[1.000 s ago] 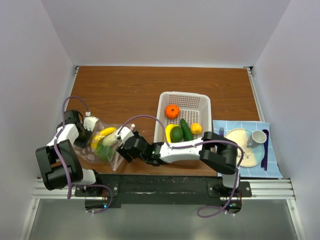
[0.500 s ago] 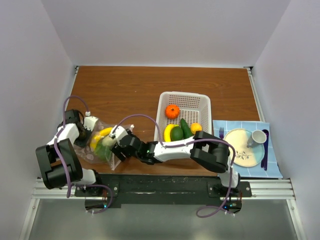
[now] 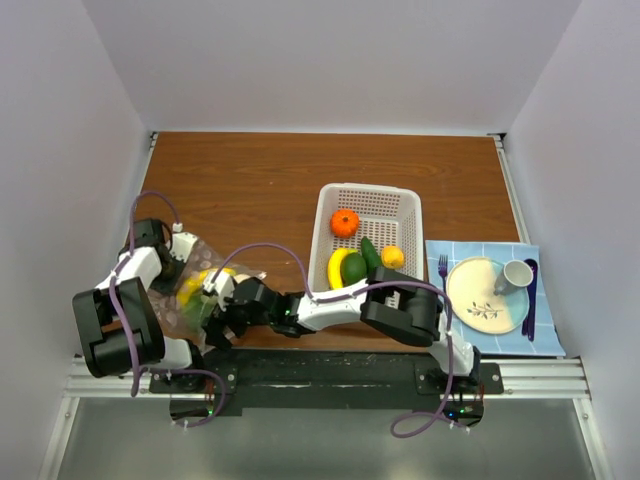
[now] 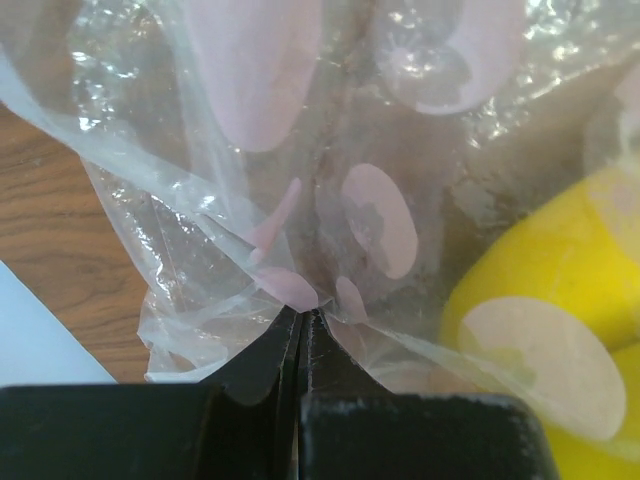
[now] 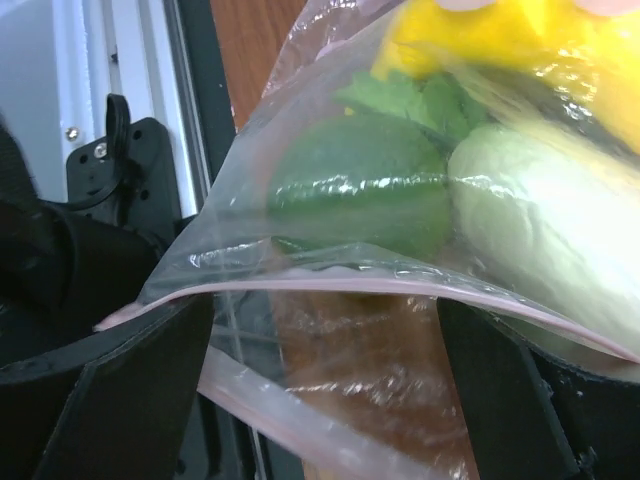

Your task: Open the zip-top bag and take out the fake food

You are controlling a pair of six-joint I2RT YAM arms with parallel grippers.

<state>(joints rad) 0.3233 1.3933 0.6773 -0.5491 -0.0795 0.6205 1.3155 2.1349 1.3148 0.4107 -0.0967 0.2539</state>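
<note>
Zip-top bag [image 3: 196, 292]: clear, pink-dotted, crinkly plastic pouch, lying on the table well to the left of the white perforated plastic basket [image 3: 400, 205], and both claws are on the scene!
Left gripper [image 4: 300, 318]: clamped tight, black fingers pressed together on a gathered fold of the zip-top bag, at the side of the pouch farthest from the basket.
Right gripper [image 5: 320, 330]: jaws spread wide, nothing pinched; the pink zip strip [image 5: 400, 285] runs across the gap from one black finger to the other, at the corner of the pouch nearer the basket.
Fake food in the bag: a glossy green rounded piece [image 5: 360, 195] touches a pale whitish-green piece [image 5: 545, 215], with a big yellow piece [image 4: 540, 300] pressed against the plastic. All of it is inside the pouch.
Fake food in the basket: a small orange fruit [image 3: 344, 222] sits alone near the middle, and a yellow banana [image 3: 336, 264], dark green cucumber [image 3: 371, 256] and little yellow fruit [image 3: 392, 257] are bunched at the basket's end closest to the arms.
Table [image 3: 250, 190]: brown wood, bare grain showing left of the basket.
Plate [image 3: 480, 300]: cream, round, floral, on a blue checked mat [image 3: 550, 340] just right of the basket, with a white cup [image 3: 517, 272] at the plate's far rim.
</note>
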